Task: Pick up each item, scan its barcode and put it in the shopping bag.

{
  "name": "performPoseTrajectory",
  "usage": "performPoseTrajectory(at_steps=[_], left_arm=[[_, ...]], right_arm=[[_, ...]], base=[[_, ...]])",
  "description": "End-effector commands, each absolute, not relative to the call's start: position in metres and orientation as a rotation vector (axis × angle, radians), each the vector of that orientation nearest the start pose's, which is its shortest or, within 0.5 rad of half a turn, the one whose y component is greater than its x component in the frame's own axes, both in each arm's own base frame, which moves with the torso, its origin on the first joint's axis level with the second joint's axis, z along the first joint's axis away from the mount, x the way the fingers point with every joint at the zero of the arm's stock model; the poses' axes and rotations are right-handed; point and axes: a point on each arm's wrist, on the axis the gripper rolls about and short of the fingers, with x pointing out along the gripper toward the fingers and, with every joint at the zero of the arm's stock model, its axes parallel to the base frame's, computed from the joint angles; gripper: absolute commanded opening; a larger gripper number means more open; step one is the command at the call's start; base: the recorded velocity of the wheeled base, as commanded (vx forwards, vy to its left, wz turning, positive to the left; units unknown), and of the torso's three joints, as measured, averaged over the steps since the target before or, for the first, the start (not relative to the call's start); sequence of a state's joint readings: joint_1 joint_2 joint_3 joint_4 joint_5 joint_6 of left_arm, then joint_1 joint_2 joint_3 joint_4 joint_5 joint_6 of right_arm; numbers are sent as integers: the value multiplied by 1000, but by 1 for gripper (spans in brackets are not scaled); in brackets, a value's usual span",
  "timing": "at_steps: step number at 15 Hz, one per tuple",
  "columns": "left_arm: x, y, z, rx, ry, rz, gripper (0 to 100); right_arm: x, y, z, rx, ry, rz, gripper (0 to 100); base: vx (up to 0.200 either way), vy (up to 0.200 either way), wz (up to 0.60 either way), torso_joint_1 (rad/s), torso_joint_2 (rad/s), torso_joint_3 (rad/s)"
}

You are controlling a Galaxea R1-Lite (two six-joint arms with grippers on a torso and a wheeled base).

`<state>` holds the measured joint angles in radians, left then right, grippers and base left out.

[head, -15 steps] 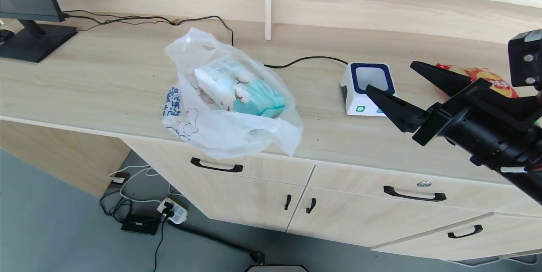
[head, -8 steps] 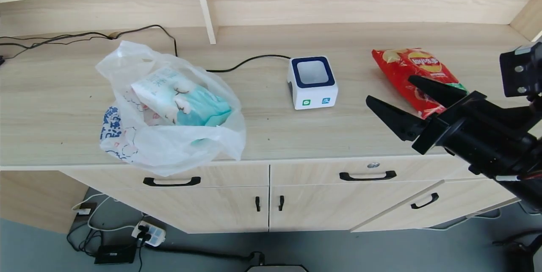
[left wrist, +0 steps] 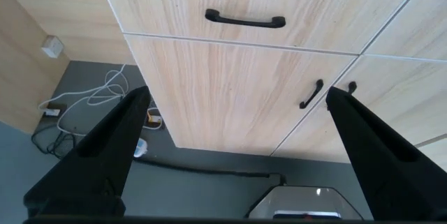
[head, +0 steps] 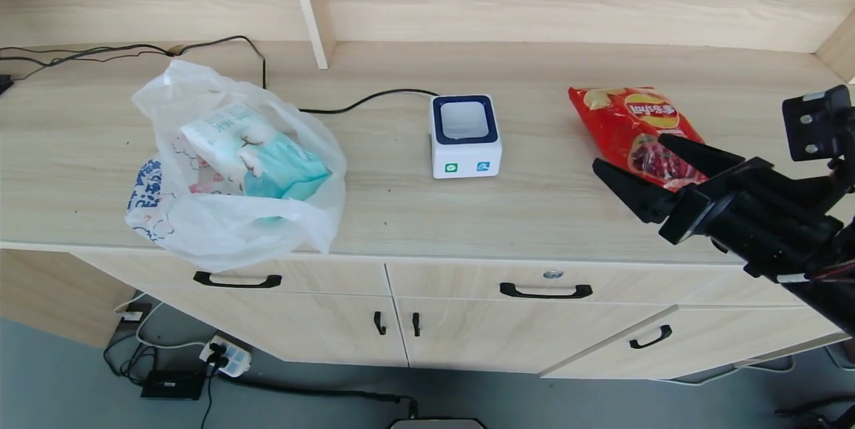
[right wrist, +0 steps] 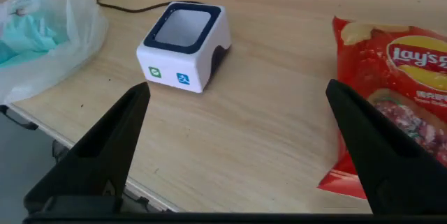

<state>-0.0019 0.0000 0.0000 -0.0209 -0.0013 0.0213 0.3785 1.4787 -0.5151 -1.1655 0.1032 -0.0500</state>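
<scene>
A red chips bag (head: 634, 131) lies flat on the wooden counter (head: 414, 215), to the right of the white, blue-rimmed scanner (head: 465, 137). My right gripper (head: 628, 152) hovers open over the counter top, its fingertips at the near end of the chips bag (right wrist: 394, 112), nothing held. The right wrist view also shows the scanner (right wrist: 183, 46) beyond the right gripper (right wrist: 237, 88). The translucent shopping bag (head: 227, 168) sits at the left front edge with a white and teal tissue pack (head: 254, 155) inside. My left gripper (left wrist: 237, 91) is open and empty above counter height, facing the cabinet doors (left wrist: 230, 91).
A black cable (head: 361, 100) runs from the scanner along the counter's back. A raised shelf with an upright divider (head: 314, 25) backs the counter. Drawers with black handles (head: 546, 293) sit beneath it. A power strip and cords (head: 220, 357) lie on the floor at the left.
The head camera has swung right, so the whole scene slid left and the chips bag came into view. The right gripper, still open, went from beside the scanner to the chips bag.
</scene>
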Motion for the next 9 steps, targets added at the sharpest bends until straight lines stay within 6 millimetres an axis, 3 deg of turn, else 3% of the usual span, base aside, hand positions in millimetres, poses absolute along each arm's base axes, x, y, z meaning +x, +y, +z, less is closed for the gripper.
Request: performPoseTrajectory(at_steps=[1,2,3,9], left_arm=[[-23,0,78,21,-20,-3,100],[-23,0,78,21,-20,-1,100],[-23,0,78,21,-20,-3,100],[-23,0,78,20,-22,-3,100]], right_arm=[[231,80,222,8,-214,419,100],[236,75,219,18,-199,403,100],[254,68,216,35,-182,374,100],[306,26,225,-47,-62,304,100]], base=[[200,0,0,2,7,2],[0,0,0,0,0,0],[0,0,0,0,0,0],[0,0,0,0,0,0]])
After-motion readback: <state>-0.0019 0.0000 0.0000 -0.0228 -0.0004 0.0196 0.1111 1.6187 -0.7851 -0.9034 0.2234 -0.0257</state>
